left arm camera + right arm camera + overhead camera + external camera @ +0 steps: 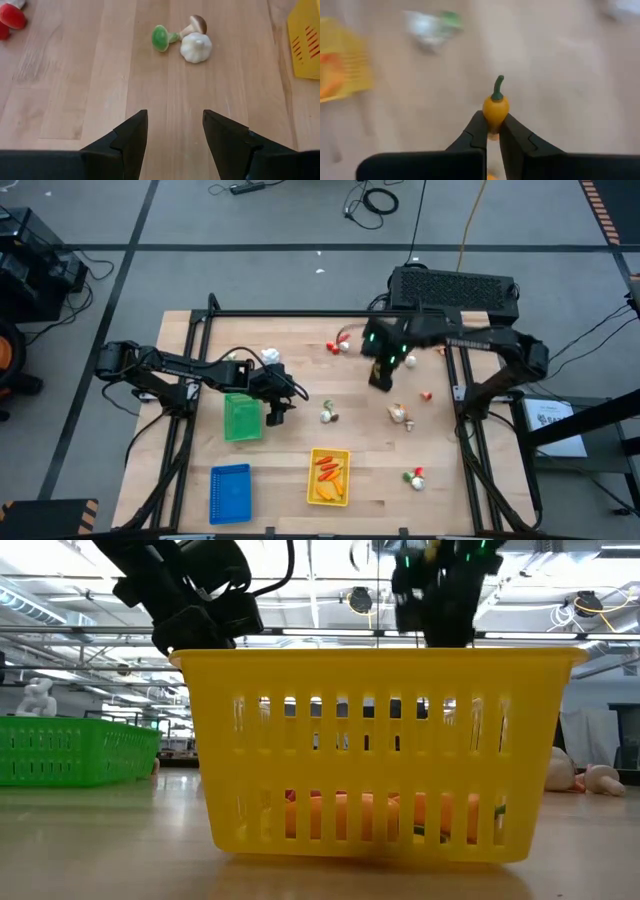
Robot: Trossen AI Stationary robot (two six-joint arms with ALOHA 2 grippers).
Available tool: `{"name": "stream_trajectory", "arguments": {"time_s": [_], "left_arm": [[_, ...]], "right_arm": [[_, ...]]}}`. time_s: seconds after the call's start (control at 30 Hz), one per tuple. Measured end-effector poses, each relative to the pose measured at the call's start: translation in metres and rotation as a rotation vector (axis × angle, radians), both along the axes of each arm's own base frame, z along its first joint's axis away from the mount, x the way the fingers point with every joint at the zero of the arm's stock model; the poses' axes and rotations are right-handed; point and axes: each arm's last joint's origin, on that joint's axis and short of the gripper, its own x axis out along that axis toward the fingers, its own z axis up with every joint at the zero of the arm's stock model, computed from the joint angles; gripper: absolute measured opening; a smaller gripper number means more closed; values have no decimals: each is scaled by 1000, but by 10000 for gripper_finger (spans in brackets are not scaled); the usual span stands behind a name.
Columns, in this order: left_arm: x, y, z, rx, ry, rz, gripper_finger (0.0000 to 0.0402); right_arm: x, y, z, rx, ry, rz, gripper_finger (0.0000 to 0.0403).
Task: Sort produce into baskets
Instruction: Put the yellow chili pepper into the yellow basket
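My right gripper (492, 121) is shut on a small yellow-orange pepper (495, 106) with a green stem, above the table's far middle (381, 378). My left gripper (175, 116) stands open over bare wood beside the green basket (241, 417), with nothing between its fingers. Ahead of it lie a white bulb (196, 47), a green-capped mushroom (160, 38) and a brown-capped one (197, 22). The yellow basket (329, 477) holds orange and red produce. The blue basket (229, 492) stands at the near left. My right gripper pinches the pepper's blunt lower end (493, 120) between its two fingertips. The fingers slant steeply down from above. The pepper sticks out past the fingertips with its green stem (498, 85) pointing away from them, lifted clear of the table.
Loose produce lies scattered: a white bulb (270, 356) at the far left, red pieces (340, 343) at the far middle, a bulb (400, 415) and a red bit (427, 395) at the right, a red-green-white cluster (415, 477) near the front right.
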Motion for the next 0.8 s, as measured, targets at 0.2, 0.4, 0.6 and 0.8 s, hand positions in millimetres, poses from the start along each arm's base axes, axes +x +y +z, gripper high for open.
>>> {"name": "stream_trajectory", "arguments": {"time_s": [0.2,0.4,0.6,0.8], "left_arm": [[0,0,0,-1,0,1,199],[1,0,1,-1,-8,1,199],[2,0,2,-1,-34,3,199],[2,0,2,-2,-27,2,199]], "right_arm": [[29,90,1,-14,-142,286,18],[47,169,-1,-37,-377,580,18],[64,219,-12,-61,-590,756,19],[68,240,-38,-107,-564,882,28]]}}
